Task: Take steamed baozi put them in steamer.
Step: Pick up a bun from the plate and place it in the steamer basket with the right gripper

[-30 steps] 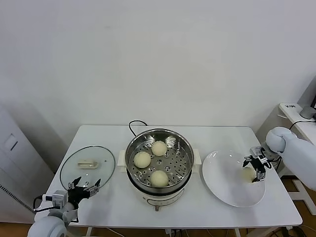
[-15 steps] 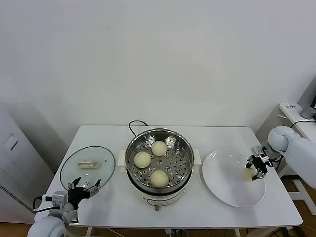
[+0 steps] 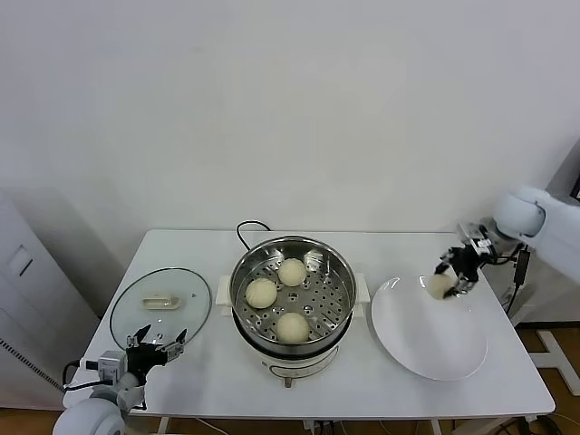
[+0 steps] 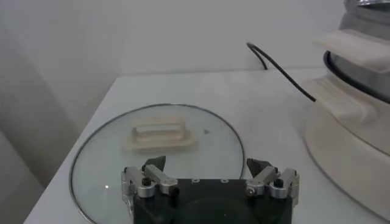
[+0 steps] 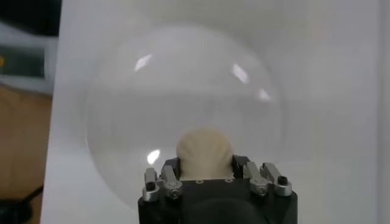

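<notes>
Three pale baozi [image 3: 292,326] lie on the perforated tray of the steel steamer [image 3: 313,252] at the table's centre. My right gripper [image 3: 450,274] is shut on the fourth baozi [image 3: 440,285] and holds it in the air above the far edge of the white plate [image 3: 426,340]. In the right wrist view the bun [image 5: 204,152] sits between the jaws, with the plate [image 5: 122,109] below. My left gripper [image 3: 154,347] is open and empty at the table's front left, by the glass lid [image 3: 159,304].
The glass lid with its beige handle [image 4: 159,134] lies flat left of the steamer. The steamer's white base and side handle [image 4: 341,106] and black cord [image 4: 280,67] are to the right of the left gripper. The table's right edge lies just beyond the plate.
My right gripper has lifted the baozi off the plate and moved it up and slightly left, toward the plate's far edge. The left arm has not moved.
</notes>
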